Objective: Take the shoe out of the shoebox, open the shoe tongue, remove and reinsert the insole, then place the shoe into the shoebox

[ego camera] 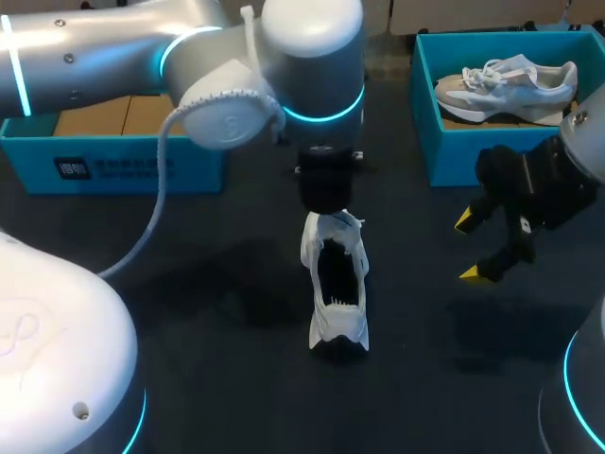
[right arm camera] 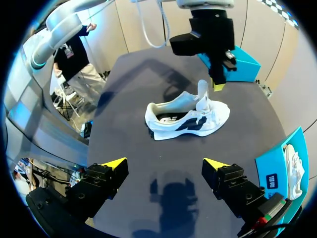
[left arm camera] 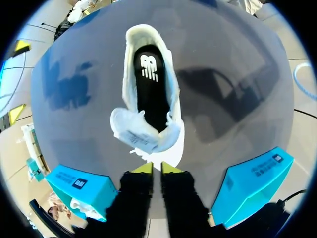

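A white shoe (ego camera: 337,284) stands on the dark table with its toe toward the far side; its black insole (left arm camera: 151,84) lies inside. My left gripper (left arm camera: 157,167) hangs over the shoe's front and is shut on the tip of the shoe tongue (left arm camera: 141,136). The right wrist view shows the tongue (right arm camera: 202,94) pulled upright off the shoe (right arm camera: 188,119) under that gripper (right arm camera: 218,85). To the shoe's right, above the table, my right gripper (ego camera: 471,248) is open and holds nothing. The blue shoebox (ego camera: 425,104) is at the back right.
A second pale shoe (ego camera: 506,85) lies in the shoebox. Another blue box (ego camera: 113,165) sits at the back left, partly under my left arm. Bare dark tabletop (ego camera: 217,312) surrounds the shoe.
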{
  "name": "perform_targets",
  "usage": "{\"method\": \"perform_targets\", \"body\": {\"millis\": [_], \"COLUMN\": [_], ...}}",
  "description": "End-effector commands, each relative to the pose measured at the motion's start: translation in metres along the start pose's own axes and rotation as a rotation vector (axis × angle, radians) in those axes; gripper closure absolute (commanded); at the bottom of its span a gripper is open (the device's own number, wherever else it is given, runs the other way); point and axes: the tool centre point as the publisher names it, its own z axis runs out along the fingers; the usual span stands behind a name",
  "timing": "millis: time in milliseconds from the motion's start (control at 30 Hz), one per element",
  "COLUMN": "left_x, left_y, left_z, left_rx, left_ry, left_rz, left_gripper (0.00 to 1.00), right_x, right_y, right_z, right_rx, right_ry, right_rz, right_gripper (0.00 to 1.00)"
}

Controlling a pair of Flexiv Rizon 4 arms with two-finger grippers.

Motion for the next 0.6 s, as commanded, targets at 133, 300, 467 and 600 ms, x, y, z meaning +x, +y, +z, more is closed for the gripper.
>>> {"method": "perform_targets", "body": {"millis": [133, 300, 467, 600], "left_x": [0.006, 0.006, 0.006, 0.007], "left_y": [-0.007, -0.012, -0.02, -0.027], "left_z": [0.005, 0.01, 0.011, 0.01], "left_rx": [-0.004, 0.006, 0.02, 0.028], "left_ry": [-0.005, -0.007, -0.009, -0.01], "left_rz": [-0.004, -0.006, 0.007, 0.021], "left_gripper": [0.56, 0.57, 0.62, 0.62], "right_x": [0.001, 0.001, 0.001, 0.001], "right_y": [-0.001, -0.001, -0.001, -0.001], "right_z": [0.001, 0.001, 0.001, 0.001], "right_rx": [0.0, 0.0, 0.0, 0.0], "right_ry": [-0.002, -0.002, -0.002, -0.002], "right_rz": [0.0, 0.0, 0.0, 0.0], "right_gripper": [0.0, 0.0, 0.0, 0.0]}}
